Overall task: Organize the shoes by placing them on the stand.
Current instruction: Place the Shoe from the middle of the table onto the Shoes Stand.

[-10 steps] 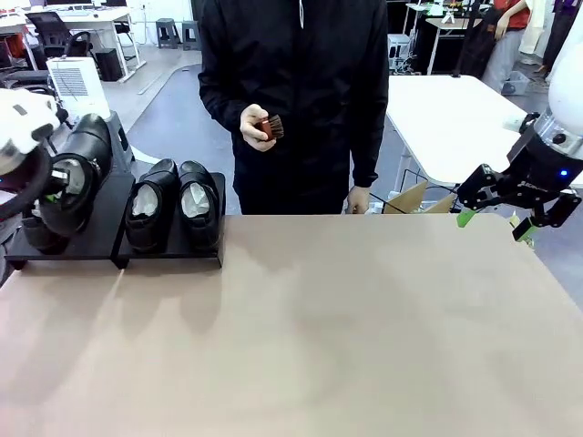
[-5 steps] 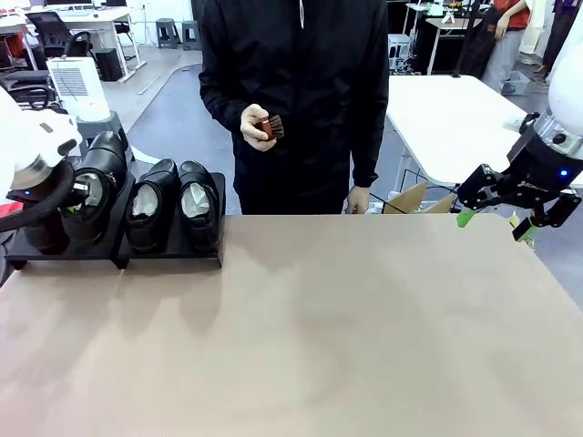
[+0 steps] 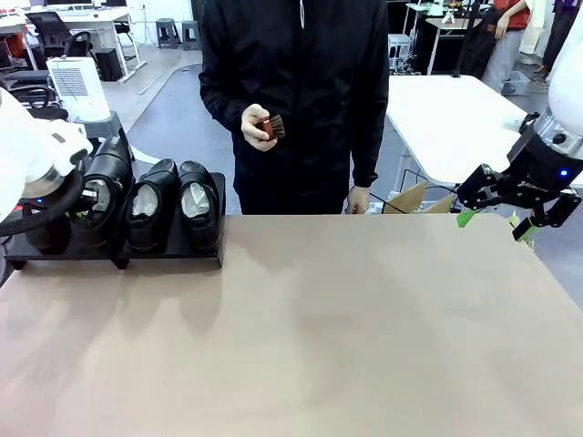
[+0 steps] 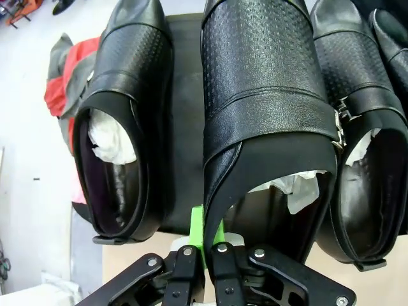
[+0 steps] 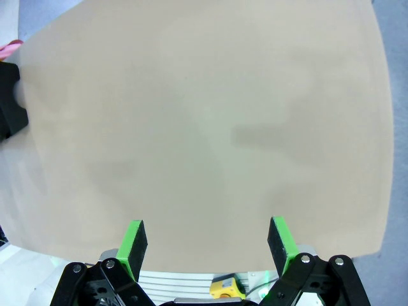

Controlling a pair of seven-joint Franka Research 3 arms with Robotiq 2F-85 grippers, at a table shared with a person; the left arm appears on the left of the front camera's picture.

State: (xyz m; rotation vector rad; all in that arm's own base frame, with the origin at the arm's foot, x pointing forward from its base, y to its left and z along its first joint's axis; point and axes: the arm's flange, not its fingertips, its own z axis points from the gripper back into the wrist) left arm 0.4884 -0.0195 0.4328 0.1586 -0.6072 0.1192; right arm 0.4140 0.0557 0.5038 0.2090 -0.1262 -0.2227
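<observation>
My left gripper [image 4: 205, 245] is clamped on the heel collar of the fourth shoe [image 4: 268, 121], whose long axis runs straight away from my fingers, parallel to the shoe beside it [image 4: 124, 127]. It sits over the left section of the stand [image 3: 64, 248], in the gap between its neighbours. My right gripper [image 3: 496, 225] hangs spread and empty, well apart.
</observation>
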